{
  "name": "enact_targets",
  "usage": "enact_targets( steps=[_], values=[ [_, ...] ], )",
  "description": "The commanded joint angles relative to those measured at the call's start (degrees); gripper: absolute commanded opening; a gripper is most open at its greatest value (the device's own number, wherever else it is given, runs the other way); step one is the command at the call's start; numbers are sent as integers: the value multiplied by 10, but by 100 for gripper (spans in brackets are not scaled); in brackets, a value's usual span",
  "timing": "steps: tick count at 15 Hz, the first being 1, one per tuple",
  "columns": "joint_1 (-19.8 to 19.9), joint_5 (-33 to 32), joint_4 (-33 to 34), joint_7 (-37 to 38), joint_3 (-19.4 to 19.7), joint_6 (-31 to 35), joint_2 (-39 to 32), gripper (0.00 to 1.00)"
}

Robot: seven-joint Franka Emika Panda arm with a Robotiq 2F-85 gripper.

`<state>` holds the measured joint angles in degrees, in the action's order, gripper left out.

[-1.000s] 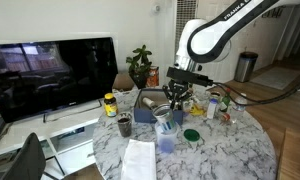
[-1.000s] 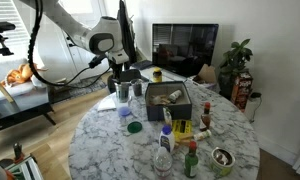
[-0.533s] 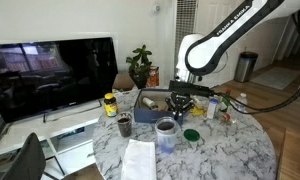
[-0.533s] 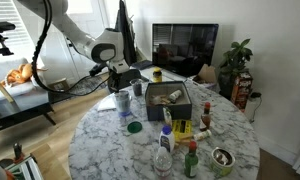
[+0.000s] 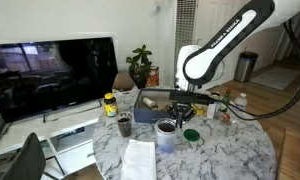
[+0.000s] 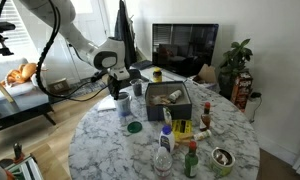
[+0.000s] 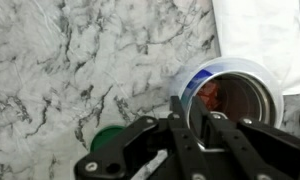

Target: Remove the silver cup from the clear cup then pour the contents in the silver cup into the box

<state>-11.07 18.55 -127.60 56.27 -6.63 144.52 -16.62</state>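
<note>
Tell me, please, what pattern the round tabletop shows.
The round tabletop is white marble with grey veins, clearest in the wrist view.

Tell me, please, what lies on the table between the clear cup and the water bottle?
A green lid lies flat there, nearer the clear cup, seen in an exterior view.

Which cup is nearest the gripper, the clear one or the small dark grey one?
The clear cup, the one with the silver cup nested inside: the gripper hangs right at its rim. The dark grey cup stands well off to the side.
</note>
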Motion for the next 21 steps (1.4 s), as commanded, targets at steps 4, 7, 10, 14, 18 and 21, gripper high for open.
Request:
enact_targets(
  steps=[4,7,10,14,18,21],
  values=[
    [-4,-6,21,3,2,-1,-19,72],
    [-6,-10,37,1,3,0,-31,93],
    [-8,-13,48,1,4,1,-40,92],
    [-9,-13,57,-4,4,5,-51,81],
    [-11,-24,64,-3,8,8,-60,81],
    [-14,-35,70,-3,10,11,-66,81]
  ],
)
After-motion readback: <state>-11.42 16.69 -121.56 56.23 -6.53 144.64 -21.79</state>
